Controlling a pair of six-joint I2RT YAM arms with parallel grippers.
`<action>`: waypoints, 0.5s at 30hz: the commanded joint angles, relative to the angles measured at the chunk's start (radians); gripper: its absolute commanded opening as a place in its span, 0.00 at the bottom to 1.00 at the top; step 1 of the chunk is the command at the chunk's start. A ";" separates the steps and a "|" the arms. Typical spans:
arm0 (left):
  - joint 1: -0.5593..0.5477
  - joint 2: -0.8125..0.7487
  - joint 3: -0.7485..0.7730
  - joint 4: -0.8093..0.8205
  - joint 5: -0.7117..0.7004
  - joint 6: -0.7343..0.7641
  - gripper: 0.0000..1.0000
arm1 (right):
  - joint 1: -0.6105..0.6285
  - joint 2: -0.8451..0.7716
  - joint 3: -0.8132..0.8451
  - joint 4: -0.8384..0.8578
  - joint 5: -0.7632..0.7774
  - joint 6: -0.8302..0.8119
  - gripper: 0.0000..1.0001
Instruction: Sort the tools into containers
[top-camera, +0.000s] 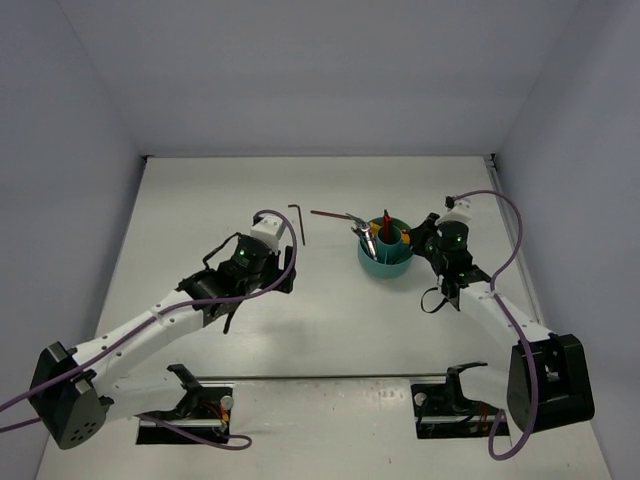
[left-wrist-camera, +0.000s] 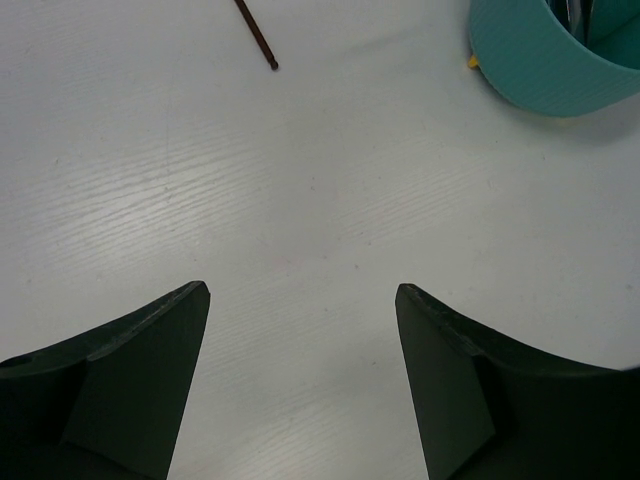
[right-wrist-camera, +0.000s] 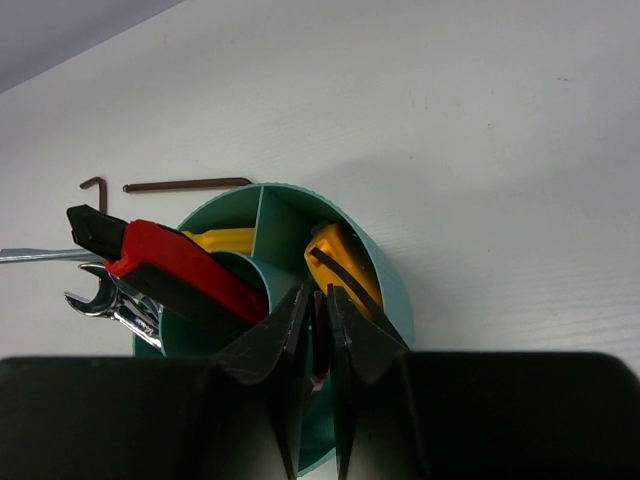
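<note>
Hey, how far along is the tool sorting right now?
Mostly done: the red-handled tool, wrenches and yellow tape measure sit in the teal tub. The right gripper hangs nearly closed over it; whether it holds anything is unclear. Left: one hex key and a second hex key on the table, with the left gripper open nearby.

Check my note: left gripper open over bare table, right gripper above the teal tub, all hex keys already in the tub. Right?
Not all hex keys are in. The top external view shows an L-shaped hex key and a longer hex key lying on the table, left of the tub. The rest holds: left gripper open over bare table, right gripper above the tub.
</note>
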 joint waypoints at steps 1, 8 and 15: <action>0.004 0.041 0.080 0.046 -0.058 -0.063 0.72 | 0.007 0.004 -0.002 0.114 -0.016 0.009 0.17; 0.032 0.231 0.214 -0.001 -0.126 -0.179 0.72 | 0.013 -0.042 0.001 0.099 0.000 0.001 0.31; 0.083 0.455 0.404 -0.031 -0.145 -0.253 0.66 | 0.016 -0.175 0.080 -0.060 0.045 -0.059 0.47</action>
